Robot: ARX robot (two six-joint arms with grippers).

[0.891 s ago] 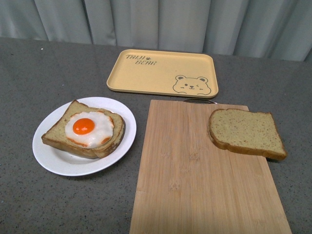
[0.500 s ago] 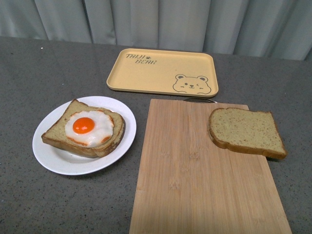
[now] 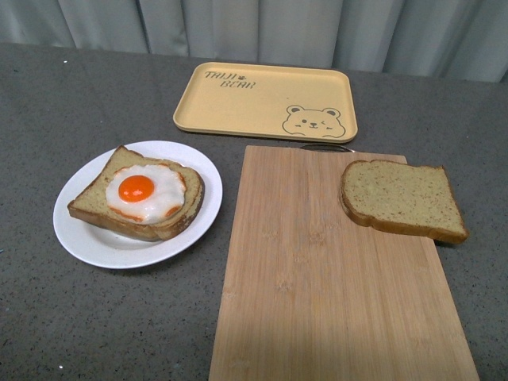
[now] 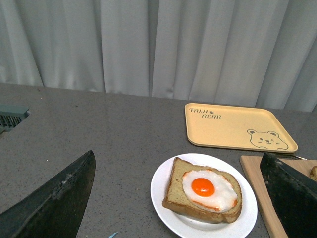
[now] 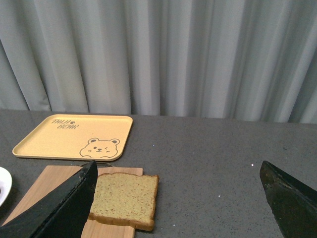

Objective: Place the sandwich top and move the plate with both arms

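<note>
Front view: the sandwich top (image 3: 401, 198), a plain square slice of tan speckled bread with a darker crust, lies flat at centre right of the frame. It sits on the far right part of the pale wooden cutting board (image 3: 333, 294), its right end overhanging the board's right edge and its longer side running roughly across the frame. The round white plate (image 3: 79, 238), carrying the bread slice topped with a fried egg (image 3: 139, 202), sits at centre left, beside the board and well apart from the plain slice. Neither arm appears in this view. Right wrist view: the right gripper (image 5: 178, 163) is spread wide and empty, with the slice close to one finger, not centred between the two. Left wrist view: the left gripper (image 4: 178, 156) is likewise wide and empty, facing the plate. Judgement: the right arm is nearer the slice.
</note>
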